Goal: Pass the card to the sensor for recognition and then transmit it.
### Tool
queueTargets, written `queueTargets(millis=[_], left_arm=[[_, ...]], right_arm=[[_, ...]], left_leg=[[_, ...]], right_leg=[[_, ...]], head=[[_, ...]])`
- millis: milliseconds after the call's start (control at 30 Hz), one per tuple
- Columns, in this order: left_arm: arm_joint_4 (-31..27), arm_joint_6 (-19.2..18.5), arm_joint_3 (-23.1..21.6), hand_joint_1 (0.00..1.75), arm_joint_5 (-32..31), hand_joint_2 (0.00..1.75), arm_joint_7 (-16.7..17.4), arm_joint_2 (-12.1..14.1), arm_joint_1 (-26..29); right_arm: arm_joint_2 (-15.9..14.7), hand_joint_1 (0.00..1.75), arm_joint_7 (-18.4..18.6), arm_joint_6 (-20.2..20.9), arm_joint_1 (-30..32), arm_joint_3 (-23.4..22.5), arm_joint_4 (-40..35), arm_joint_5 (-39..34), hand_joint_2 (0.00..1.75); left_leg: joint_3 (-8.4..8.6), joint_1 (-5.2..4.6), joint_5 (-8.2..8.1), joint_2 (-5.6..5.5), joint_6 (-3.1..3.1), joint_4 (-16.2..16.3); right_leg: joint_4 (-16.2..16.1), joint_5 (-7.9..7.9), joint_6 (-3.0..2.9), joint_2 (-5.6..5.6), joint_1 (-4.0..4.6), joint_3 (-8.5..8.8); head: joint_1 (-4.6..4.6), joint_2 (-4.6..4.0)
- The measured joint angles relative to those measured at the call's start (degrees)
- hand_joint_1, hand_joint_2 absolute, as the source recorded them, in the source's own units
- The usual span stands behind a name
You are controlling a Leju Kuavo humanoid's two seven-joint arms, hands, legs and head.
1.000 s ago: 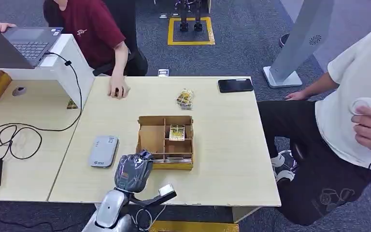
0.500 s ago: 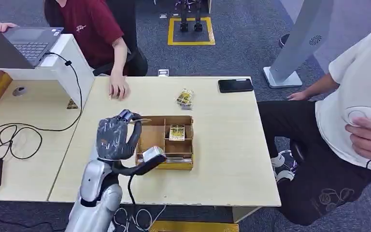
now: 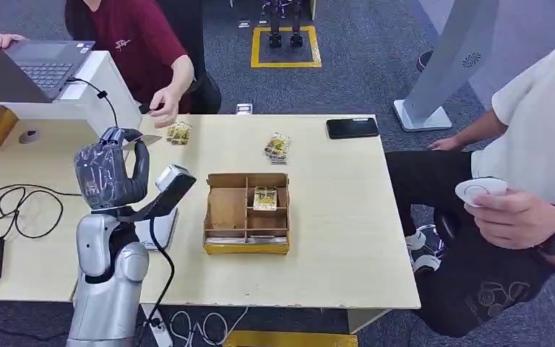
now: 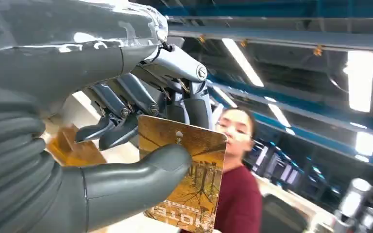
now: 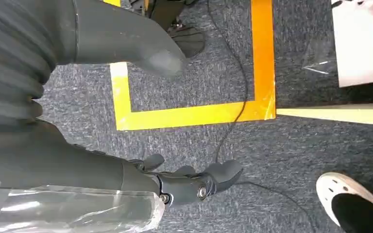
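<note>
Card (image 4: pixel 187 170) is pinched between thumb and fingers of your left hand (image 3: pixel 108 173), raised over the table's (image 3: pixel 332 238) far-left corner near the person's hand (image 3: pixel 162 112), so I'd say you're at the handover, needing a steady reach and clean release.

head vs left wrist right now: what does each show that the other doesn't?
Head view alone: the table, the cardboard tray, the black phone, the card reader partly behind the arm, and the laptop.
Left wrist view alone: the card's printed face, with yellow trees, and ceiling lights.
Both: the left robot hand holding the card, and the person in the red shirt.
</note>
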Motion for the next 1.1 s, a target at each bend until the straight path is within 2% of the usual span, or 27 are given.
queueTargets(millis=[133,233,367,767,800,1100], left_arm=[[1.29,0.42,1.99,1.75,-1.05,1.75,0.59,-0.09,-1.18],[2.19,2.06,3.41,1.75,-5.16,1.75,2.58,-0.26,-1.84],[4.67,3.15,5.59,1.75,-7.75,1.75,3.49,-0.24,-3.26],[8.57,4.46,7.30,1.75,-7.93,1.75,3.17,-0.66,-3.63],[8.68,4.46,7.30,0.00,-7.93,1.75,3.08,-0.72,-3.63],[9.44,4.41,8.26,0.00,-7.23,1.75,2.93,-0.76,-3.60]], right_arm=[[0.00,0.00,0.28,0.22,-0.30,0.04,0.00,0.22,1.75],[0.00,0.00,0.48,0.28,-0.51,0.31,0.00,0.87,1.75],[0.02,0.00,0.55,0.42,-0.86,0.61,0.00,1.22,1.75],[0.04,0.00,0.55,0.41,-1.01,0.68,0.00,1.22,1.75],[0.04,0.00,0.55,0.41,-1.01,0.66,0.00,1.22,1.75],[0.11,0.00,0.55,0.68,-1.06,0.74,0.00,1.22,1.75]], left_leg=[[0.00,0.00,0.00,-0.01,0.00,0.00],[0.00,0.00,0.00,0.00,0.00,0.00],[0.00,0.00,0.00,-0.01,0.00,0.00],[-0.01,0.00,0.00,0.00,0.00,0.00],[-0.01,0.00,0.00,0.00,0.00,0.00],[-0.02,0.00,0.00,-0.01,0.00,0.00]], right_leg=[[0.00,0.00,0.00,-0.01,0.00,0.01],[0.00,0.00,0.00,0.00,0.00,0.00],[0.00,0.00,0.00,-0.01,0.00,0.00],[0.00,0.00,0.00,0.00,0.00,0.00],[0.00,0.00,0.00,0.00,0.00,0.00],[0.00,0.00,0.00,-0.01,0.00,-0.01]], head=[[0.00,0.00],[0.00,0.00],[-0.02,0.00],[-0.02,0.00],[0.00,0.00],[-0.02,0.00]])
